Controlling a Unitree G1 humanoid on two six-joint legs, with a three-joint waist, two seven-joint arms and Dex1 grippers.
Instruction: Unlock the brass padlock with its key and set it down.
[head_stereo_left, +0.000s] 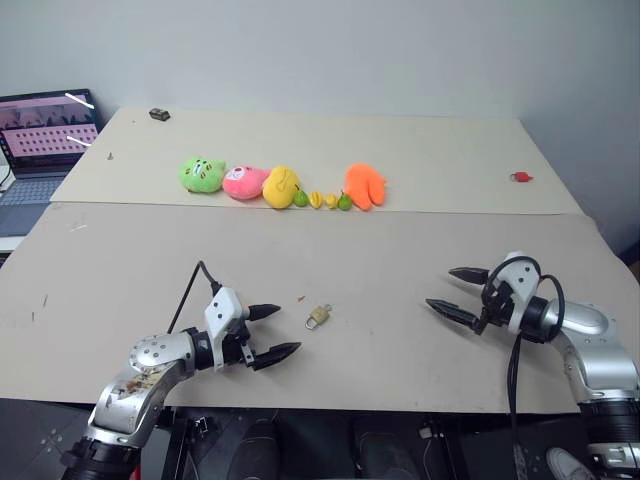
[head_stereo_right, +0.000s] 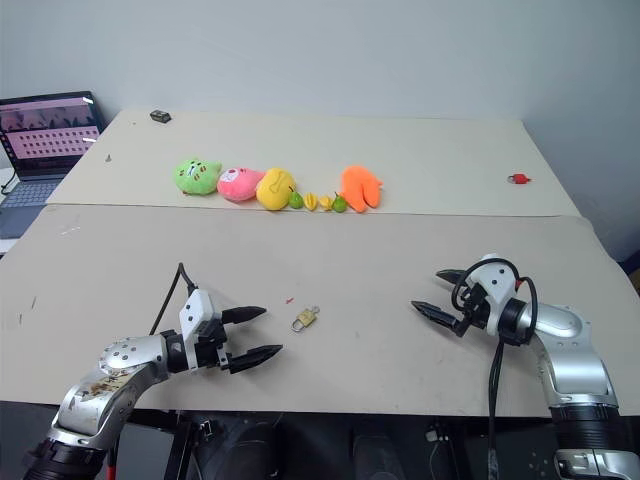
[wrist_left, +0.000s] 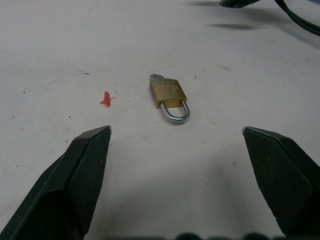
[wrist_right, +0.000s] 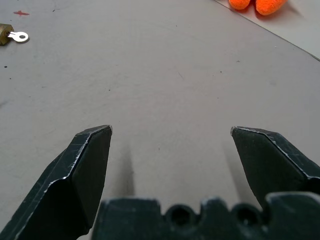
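**Brass padlock lies flat near the front edge, both grippers spread wide and empty**

At the far left, beyond the table's left edge, an open laptop (head_stereo_left: 45, 140) sits on a lower surface. A small dark object (head_stereo_left: 159, 114) rests near the back left corner of the table (head_stereo_left: 400, 250).

The left gripper (head_stereo_left: 272, 332) hovers close to the front edge, left of centre, its two black fingers spread wide with nothing between them. In the left wrist view one fingertip (wrist_left: 95, 145) stands well apart from the other, and the padlock lies on the bare surface ahead of the gap.

A row of plush toys (head_stereo_left: 280, 185), green, pink, yellow and orange with tiny fruits among them, runs across the middle of the table, along the seam where its two boards meet.

The brass padlock (head_stereo_left: 318, 317) lies flat near the front edge, a little left of centre, just right of the left gripper's tips and not touching them. Its long axis runs slantwise to the front edge: the silvery shackle points toward the left gripper and the front, and the key (wrist_left: 156, 78) sticks out of the opposite end, toward the back right. A small red mark (wrist_left: 106, 99) sits on the surface just beside it.

The right gripper (head_stereo_left: 457, 291) hovers near the front right corner, fingers likewise wide apart and holding nothing, well apart from the padlock. A small red object (head_stereo_left: 520, 177) lies near the right edge, farther back.
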